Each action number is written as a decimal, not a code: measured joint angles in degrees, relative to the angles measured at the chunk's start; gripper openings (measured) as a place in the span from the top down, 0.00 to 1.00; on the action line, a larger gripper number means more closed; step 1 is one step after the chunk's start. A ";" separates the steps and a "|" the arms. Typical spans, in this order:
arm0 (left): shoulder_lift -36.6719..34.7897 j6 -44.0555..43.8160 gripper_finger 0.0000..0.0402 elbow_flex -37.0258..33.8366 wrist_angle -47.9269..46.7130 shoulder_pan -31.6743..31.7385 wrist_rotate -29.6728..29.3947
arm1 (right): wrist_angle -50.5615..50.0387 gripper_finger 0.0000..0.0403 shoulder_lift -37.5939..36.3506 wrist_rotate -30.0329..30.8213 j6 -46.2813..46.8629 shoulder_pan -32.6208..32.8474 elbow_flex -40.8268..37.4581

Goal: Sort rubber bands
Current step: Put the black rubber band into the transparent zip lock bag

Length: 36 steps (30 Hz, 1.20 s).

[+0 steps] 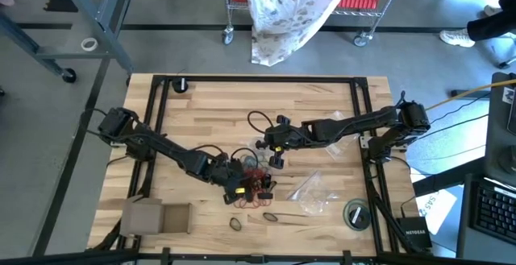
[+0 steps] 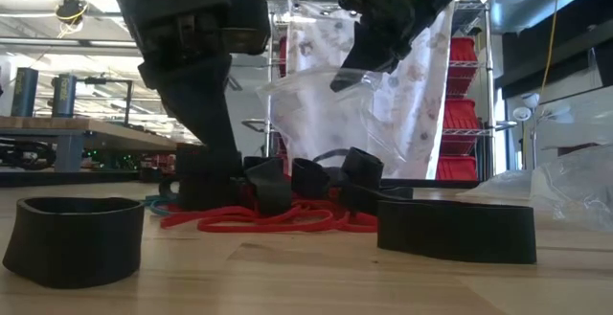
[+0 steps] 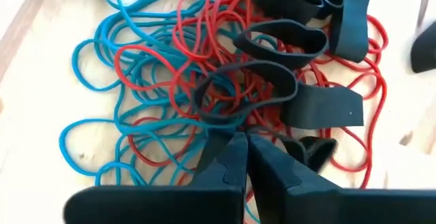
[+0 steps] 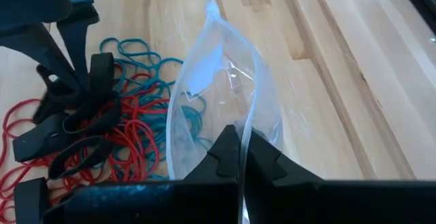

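- A brown cardboard box [image 1: 157, 217] sits near the front left corner of the surface [image 1: 322, 96].
- The left hand [image 3: 245, 157] is down in the pile of rubber bands [image 3: 204, 81]. Its two fingers are pressed together at the tips, right where a dark band crosses the red ones. I think it has pinched a band, but I cannot tell which one.
- The pile lies near the middle of the surface, a bit toward the front edge. It has thin red and blue loops and some wide black ones, all tangled up.
- A few loose black bands [image 1: 271, 216] lie apart, close to the front edge.
- The bands look light, soft and stretchy. They will bend and flop. Because they are tangled, pulling one may drag others along. It is best to grab one loop at its outer edge, where it sticks out alone.
- The right hand [image 4: 240, 157] is up above the surface, just beside the pile. Its fingers are closed on the rim of a clear plastic bag [image 4: 218, 81], and the bag hangs from them.
- Another clear bag [image 1: 310, 192] lies flat to the right of the pile.
- A round dark lid [image 1: 356, 213] sits near the front right corner.
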 joint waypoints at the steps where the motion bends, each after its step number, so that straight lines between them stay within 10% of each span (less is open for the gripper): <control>1: 0.00 0.26 0.98 0.00 0.02 0.00 0.00 | -0.03 1.00 0.00 0.00 0.00 0.00 0.00; 9: -3.31 6.01 1.00 4.14 -2.95 -0.50 -3.93 | -0.35 1.00 0.00 0.00 -0.02 0.00 0.00; 18: -10.54 27.11 1.00 7.93 1.69 1.94 -24.14 | -0.03 1.00 0.00 -2.20 0.33 0.00 0.00; 26: -8.45 52.52 1.00 7.91 14.80 6.52 -23.06 | 0.27 1.00 0.00 -3.68 0.35 0.02 0.00; 36: -4.40 63.45 1.00 5.64 16.02 6.02 -22.86 | 0.40 1.00 0.00 -3.72 0.42 0.02 0.00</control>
